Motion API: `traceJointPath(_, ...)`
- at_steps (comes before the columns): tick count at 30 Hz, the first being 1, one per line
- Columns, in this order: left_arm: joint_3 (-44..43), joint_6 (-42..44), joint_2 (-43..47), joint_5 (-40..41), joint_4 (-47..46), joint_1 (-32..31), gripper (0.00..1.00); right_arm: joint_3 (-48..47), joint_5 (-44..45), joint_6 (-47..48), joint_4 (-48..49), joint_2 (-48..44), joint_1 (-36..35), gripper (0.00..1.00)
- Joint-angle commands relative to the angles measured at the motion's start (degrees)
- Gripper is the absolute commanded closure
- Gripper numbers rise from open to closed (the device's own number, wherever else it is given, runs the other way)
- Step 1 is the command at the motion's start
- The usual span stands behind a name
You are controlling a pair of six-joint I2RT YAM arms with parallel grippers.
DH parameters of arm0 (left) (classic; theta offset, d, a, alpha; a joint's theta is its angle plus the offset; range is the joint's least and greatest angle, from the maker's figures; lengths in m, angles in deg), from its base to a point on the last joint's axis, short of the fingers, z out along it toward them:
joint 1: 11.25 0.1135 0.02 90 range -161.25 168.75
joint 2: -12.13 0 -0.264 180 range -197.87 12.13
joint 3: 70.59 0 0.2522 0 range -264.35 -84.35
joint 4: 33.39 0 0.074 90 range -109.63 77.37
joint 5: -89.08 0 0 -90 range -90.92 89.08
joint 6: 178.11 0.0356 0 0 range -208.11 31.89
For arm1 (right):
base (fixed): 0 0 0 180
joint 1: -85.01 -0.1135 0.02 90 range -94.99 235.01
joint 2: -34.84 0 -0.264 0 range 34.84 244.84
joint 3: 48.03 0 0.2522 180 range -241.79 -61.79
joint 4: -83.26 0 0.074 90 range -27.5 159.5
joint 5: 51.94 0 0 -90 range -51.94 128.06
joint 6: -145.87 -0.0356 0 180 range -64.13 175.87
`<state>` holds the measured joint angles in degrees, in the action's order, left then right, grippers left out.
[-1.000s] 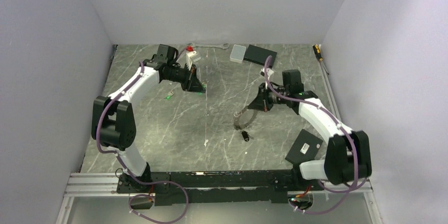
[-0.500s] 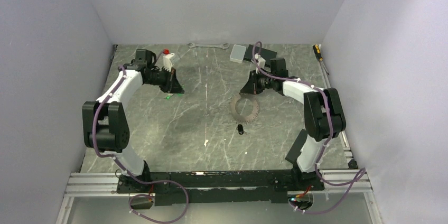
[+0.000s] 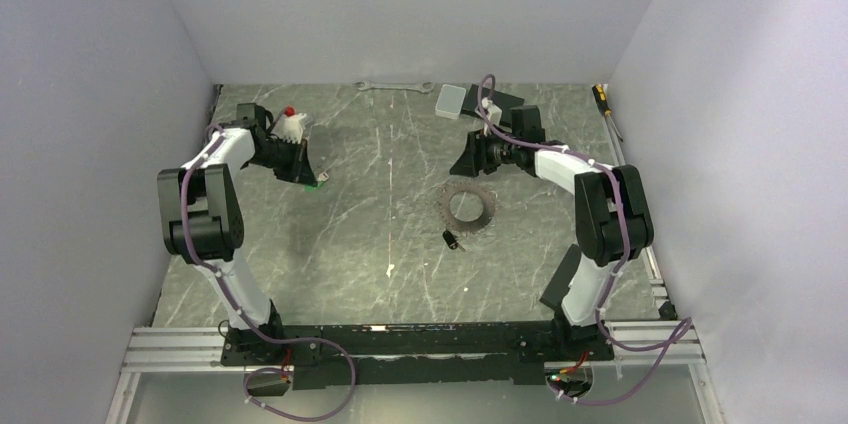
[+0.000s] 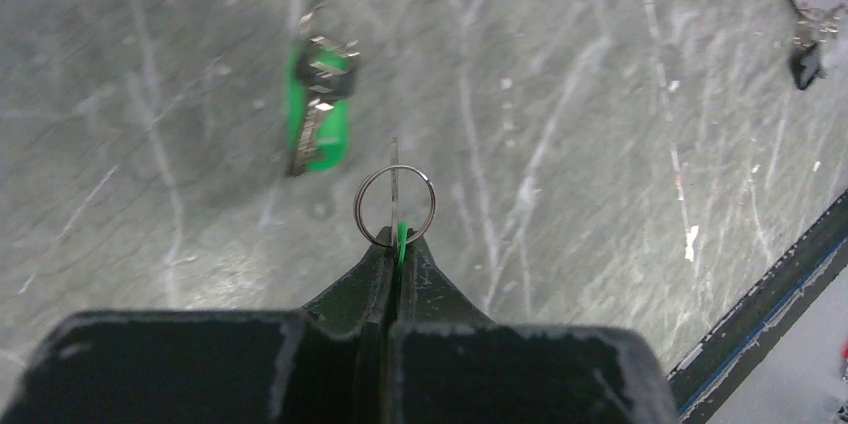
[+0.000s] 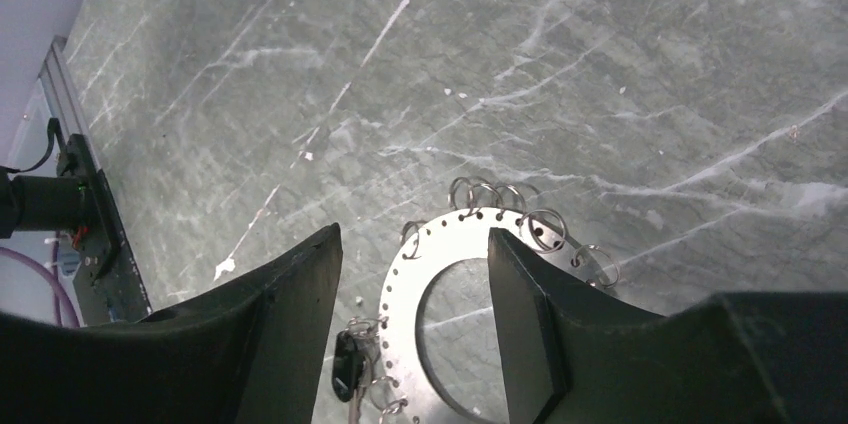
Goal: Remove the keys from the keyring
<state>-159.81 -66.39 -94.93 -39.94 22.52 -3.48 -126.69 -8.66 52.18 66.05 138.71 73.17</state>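
- Right fingers (image 5: pixel 290 294) now spread, keyring (image 5: pixel 400 304) dropped onto the worktop (image 5: pixel 600 64); black key (image 5: pixel 345 364), at its 7 o'clock, seemingly still attached.
- Left fingers (image 4: pixel 430 289) clamp a freed green key (image 4: pixel 401 237) and its split ring (image 4: pixel 360 209).

Grey-green marbled tabletop (image 3: pixel 350 234) enclosed by pale lilac walls (image 3: pixel 400 4). Along its far edge lie a silver wrench (image 3: pixel 395 86), a small pale grey box (image 3: pixel 451 101) beside a flat black box (image 3: pixel 505 96) (partly hidden), and a yellow-handled screwdriver (image 3: pixel 602 99) in the right corner.

No text, label or number can be read anywhere here.
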Motion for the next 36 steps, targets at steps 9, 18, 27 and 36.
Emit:
traceJointPath(9, -8.2, 4.82, -8.71, 2.45, 3.22, 5.64, 0.99, 3.75, -1.72, 2.01, -0.69, -17.79, 0.06, 0.3)
traceJointPath(18, -10.33, 3.91, -11.85, 1.79, 3.01, 5.66, 0.93, 5.59, -2.31, 1.84, 1.02, -18.09, 0.06, 0.29)
traceJointPath(27, -11.9, 2.57, -13.89, 0.46, 2.94, 5.67, 0.65, 5.94, -3.04, 1.65, 1.23, -17.68, 0.06, 0.29)
traceJointPath(36, -12.86, 1.47, -12.94, 1.43, 3.31, 5.59, 0.54, 5.91, -3.6, 1.88, 1.19, -17.65, 0.06, 0.29)
